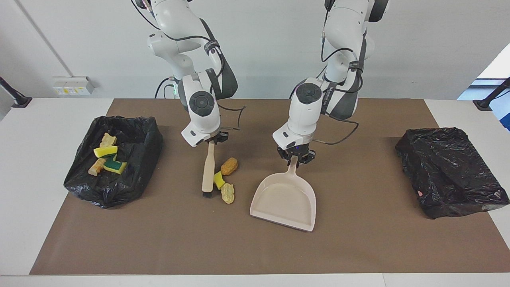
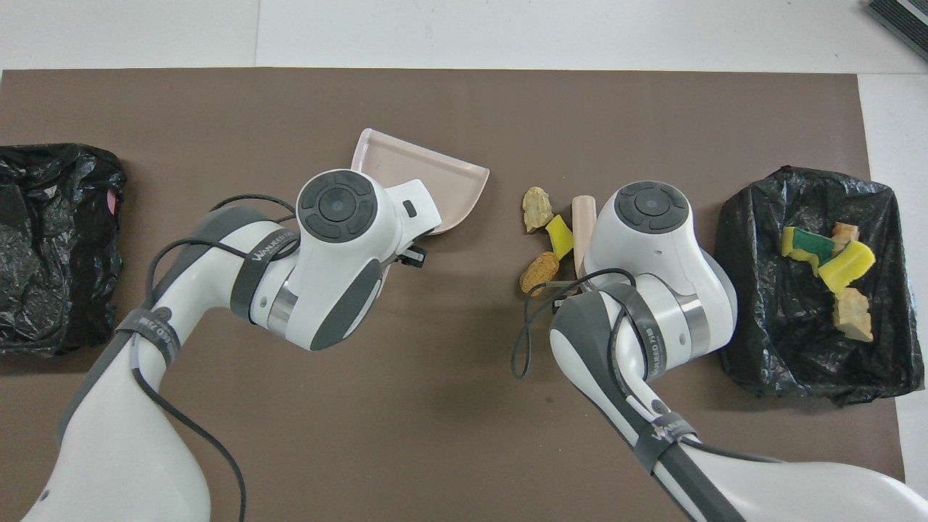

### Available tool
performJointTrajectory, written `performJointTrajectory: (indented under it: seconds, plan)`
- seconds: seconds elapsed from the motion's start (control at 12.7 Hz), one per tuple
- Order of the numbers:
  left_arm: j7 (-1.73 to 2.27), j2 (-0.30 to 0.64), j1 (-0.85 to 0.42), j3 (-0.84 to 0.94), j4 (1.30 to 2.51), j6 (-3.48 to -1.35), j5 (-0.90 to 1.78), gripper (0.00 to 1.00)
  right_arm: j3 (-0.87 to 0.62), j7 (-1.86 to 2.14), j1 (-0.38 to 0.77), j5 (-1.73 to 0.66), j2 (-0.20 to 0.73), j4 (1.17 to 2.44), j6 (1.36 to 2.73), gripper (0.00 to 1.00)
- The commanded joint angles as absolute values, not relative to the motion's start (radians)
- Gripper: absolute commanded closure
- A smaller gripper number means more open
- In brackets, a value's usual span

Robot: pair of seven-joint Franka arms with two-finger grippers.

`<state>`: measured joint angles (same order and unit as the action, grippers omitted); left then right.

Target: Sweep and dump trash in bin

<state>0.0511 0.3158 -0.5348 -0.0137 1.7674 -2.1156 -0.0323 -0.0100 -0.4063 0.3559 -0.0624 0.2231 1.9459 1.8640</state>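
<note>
Clock hours here run on the table as seen from the robots' end, with twelve pointing away from them.

Nearest the robots, the right gripper (image 1: pixel 213 140) was pinched on the top of the brush (image 1: pixel 207 171) handle, which ran toward twelve and ended in dark bristles on the brown mat (image 1: pixel 358 247). The left gripper (image 1: pixel 295 156) was pressed together on the tip of the beige dustpan (image 1: pixel 285 199) handle. The pan spread toward twelve from it, its mouth skewed toward one o'clock.

Three pieces of the trash lay between the two tools, just at the brush's nine o'clock:
- an orange lump (image 1: pixel 229 166) nearest the robots
- a yellow sponge scrap (image 1: pixel 218 180) against the brush shaft
- a pale yellow lump (image 1: pixel 228 193) farthest out, near the bristles

The dustpan sat at nine o'clock of these, close but apart.

At the mat's three o'clock end stood the bin with an open black bag (image 1: pixel 111 187). It held four more scraps (image 1: pixel 107 157), yellow-green sponges and tan lumps. At the nine o'clock end lay a crumpled black bag (image 1: pixel 450 171), with nothing visible in it.
</note>
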Motion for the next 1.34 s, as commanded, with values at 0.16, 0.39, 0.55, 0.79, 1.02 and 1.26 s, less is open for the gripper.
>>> performJointTrajectory:
  seconds: [0.16,0.39,0.55,0.79,1.02,1.26]
  plan:
    - [-0.407,0.229,-0.463,-0.011,1.770,-1.927,-0.081,1.00,-0.012,-0.439,0.387,-0.109,0.218,1.908,1.858,1.00]
    - [-0.578,0.222,-0.451,-0.011,1.776,-1.899,-0.103,1.00,0.008,-0.451,0.351,-0.080,0.198,1.879,1.792,1.00]
    - [-0.690,0.219,-0.451,-0.011,1.784,-1.896,-0.104,1.00,0.002,-0.381,0.312,0.082,0.172,1.911,1.749,1.00]
    - [-0.821,0.219,-0.440,-0.009,1.789,-1.930,-0.104,1.00,-0.002,-0.250,0.316,0.092,0.155,1.965,1.746,1.00]
    - [-0.865,0.199,-0.469,-0.006,1.847,-2.000,-0.104,1.00,-0.006,-0.245,0.325,0.062,0.123,2.043,1.775,1.00]
    - [-0.856,0.201,-0.514,-0.008,1.891,-2.089,-0.104,1.00,-0.008,-0.244,0.394,-0.070,0.152,2.043,1.837,1.00]
